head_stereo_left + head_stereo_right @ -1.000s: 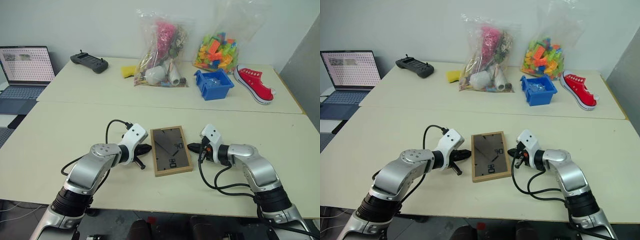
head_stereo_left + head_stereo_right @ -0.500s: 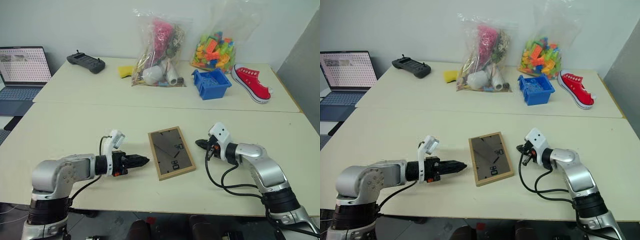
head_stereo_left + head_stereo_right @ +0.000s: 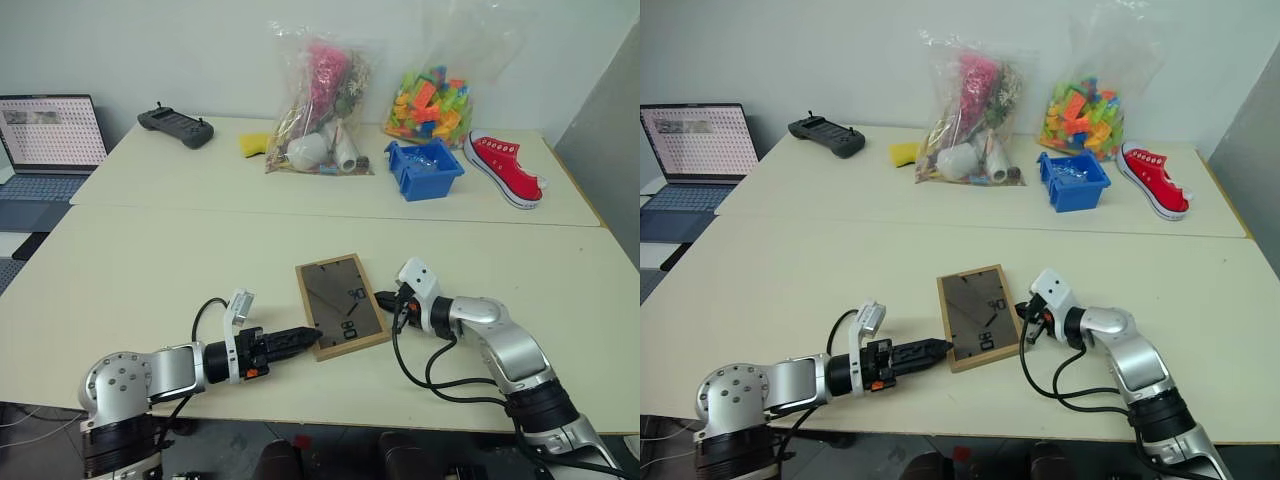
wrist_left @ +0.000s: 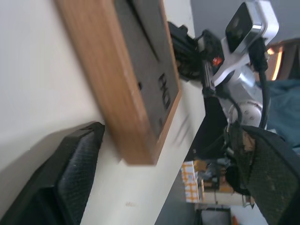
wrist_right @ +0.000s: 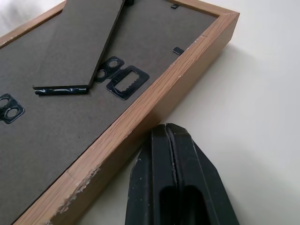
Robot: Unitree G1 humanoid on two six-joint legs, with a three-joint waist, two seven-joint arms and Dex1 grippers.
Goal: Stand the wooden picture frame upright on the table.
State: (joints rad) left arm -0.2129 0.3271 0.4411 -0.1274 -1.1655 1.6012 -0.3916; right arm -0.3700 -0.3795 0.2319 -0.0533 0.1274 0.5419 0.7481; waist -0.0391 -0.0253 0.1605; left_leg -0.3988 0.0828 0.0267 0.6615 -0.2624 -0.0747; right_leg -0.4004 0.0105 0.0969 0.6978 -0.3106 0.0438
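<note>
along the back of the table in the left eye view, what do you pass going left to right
laptop → controller → bag of odds and ends → blue bin → red shoe

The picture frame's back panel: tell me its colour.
Dark grey-brown, inside a light-wood border; the back panel of the wooden picture frame shows best in the right wrist view.

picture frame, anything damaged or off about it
The wooden picture frame lies face down on the table, back panel up, not standing. Its wood edge is chipped and scuffed near one corner, close to the shut right gripper.
</note>
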